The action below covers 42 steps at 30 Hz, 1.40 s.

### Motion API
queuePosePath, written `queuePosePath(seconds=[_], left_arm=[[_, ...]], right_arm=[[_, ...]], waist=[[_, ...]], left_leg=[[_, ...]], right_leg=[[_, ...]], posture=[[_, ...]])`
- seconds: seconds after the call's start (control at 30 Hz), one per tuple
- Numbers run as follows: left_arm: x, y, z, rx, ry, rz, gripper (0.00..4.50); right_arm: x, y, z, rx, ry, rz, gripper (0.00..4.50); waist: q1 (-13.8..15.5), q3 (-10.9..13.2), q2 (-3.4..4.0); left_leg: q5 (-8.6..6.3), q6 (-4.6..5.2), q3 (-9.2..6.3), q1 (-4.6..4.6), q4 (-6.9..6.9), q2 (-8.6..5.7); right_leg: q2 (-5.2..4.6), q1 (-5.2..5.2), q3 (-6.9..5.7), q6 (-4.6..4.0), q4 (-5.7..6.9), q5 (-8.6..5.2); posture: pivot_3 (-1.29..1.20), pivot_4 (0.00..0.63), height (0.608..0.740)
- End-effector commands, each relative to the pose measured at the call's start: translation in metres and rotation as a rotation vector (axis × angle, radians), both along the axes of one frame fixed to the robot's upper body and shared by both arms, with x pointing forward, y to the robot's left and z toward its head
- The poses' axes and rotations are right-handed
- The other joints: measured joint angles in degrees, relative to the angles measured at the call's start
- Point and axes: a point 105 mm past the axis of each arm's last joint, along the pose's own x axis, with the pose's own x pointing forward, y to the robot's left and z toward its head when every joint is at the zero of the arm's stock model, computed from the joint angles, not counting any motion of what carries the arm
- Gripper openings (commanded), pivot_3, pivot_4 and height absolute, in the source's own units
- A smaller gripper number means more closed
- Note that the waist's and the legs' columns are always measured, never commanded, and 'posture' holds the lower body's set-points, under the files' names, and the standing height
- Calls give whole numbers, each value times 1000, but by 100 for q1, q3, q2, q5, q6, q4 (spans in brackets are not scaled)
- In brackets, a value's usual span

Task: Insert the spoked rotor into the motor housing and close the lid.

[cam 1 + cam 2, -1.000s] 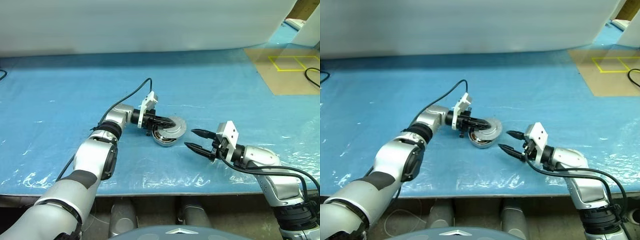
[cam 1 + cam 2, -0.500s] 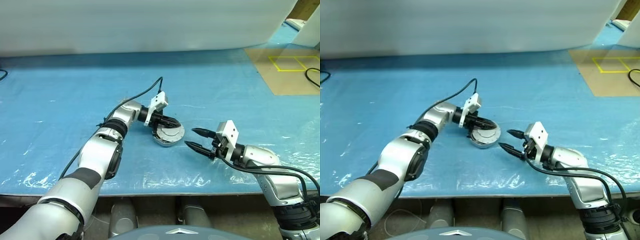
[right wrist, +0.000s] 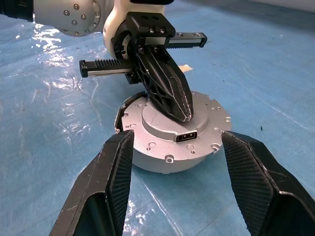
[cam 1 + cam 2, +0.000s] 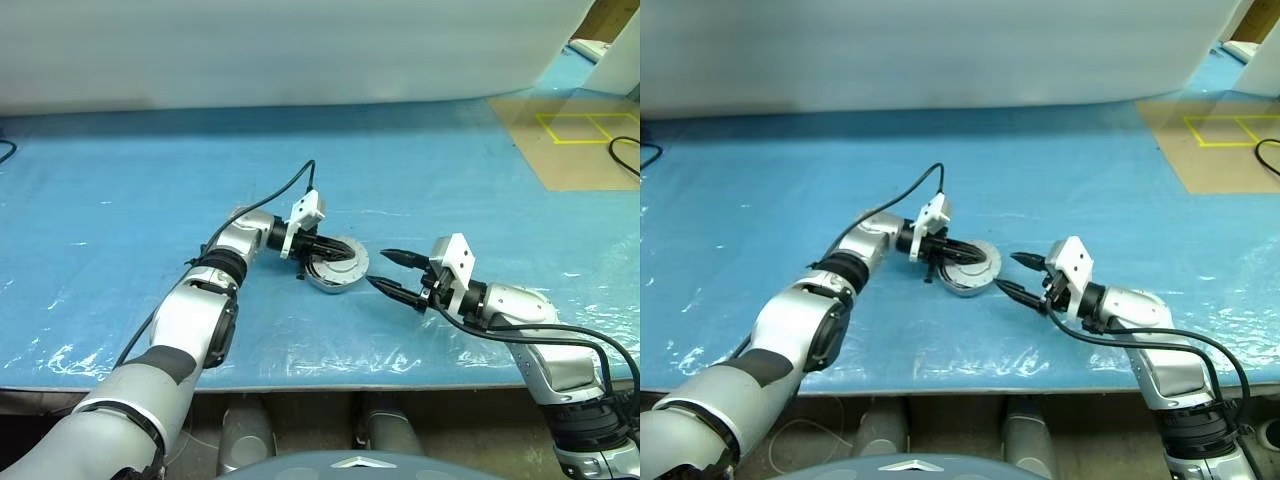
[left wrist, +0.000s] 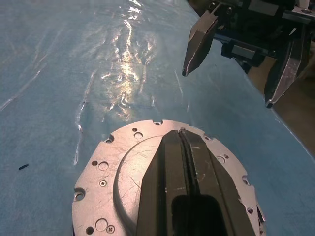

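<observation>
Meanwhile the left end effector (image 3: 165, 93), fingers together, presses flat on the lid (image 3: 170, 132), while the right end effector (image 4: 393, 275), fingers apart, hovers level at its 3 o'clock.

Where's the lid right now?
The lid sits on the motor housing mid-table on the blue sheet, under the shut left gripper, with the open right gripper just to its right.

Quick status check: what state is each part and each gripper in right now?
lid: plain face up, seated on the motor housing, slightly skewed.
motor housing: on the blue table cover, capped.
left gripper: fingers shut, tips resting on the lid.
right gripper: fingers open, beside the housing, holding nothing.
</observation>
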Motion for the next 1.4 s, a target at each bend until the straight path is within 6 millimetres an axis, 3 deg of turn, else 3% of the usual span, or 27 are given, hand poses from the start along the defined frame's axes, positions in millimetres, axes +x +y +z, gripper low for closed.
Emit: queuePosePath(seconds=[0.03, 0.47, 0.77, 1.13, 1.4], left_arm=[[-9, 10, -21, 52, 46, -10, 26], [5, 25, 14, -119, -87, 72, 26], [-5, 53, 34, -213, -149, 121, 26], [-35, 82, 32, -242, -174, 300, 26], [-44, 95, 24, -249, -170, 438, 26]], right_arm=[[0, 6, 9, 8, -39, 31, 2969], [14, 20, 16, 17, -55, 68, 2969], [22, 32, 13, 12, -37, 114, 2969], [35, 41, 3, -16, 5, 140, 2969], [47, 44, -3, -60, 2, 127, 2969]], waist=[[3, 0, 0], [-9, 0, 1], [-24, 0, 1], [-51, 0, 1], [-165, 0, 1]], left_leg=[[0, 0, 0, 1, 0, 0], [1, 2, 0, -2, -4, -2], [2, 2, 1, -26, -17, -2], [1, 2, 4, -30, -20, 6], [2, 2, 7, -30, -18, 6]], right_leg=[[0, 1, 0, 0, 0, 0], [-3, -1, 0, 0, -1, 0], [0, -30, -1, 1, 0, 1], [2, -39, -2, -2, 2, -1], [3, -41, -3, -2, 3, -1]], posture=[[0, 150, 740], [0, 150, 740], [0, 150, 740], [0, 150, 740], [0, 150, 740]])
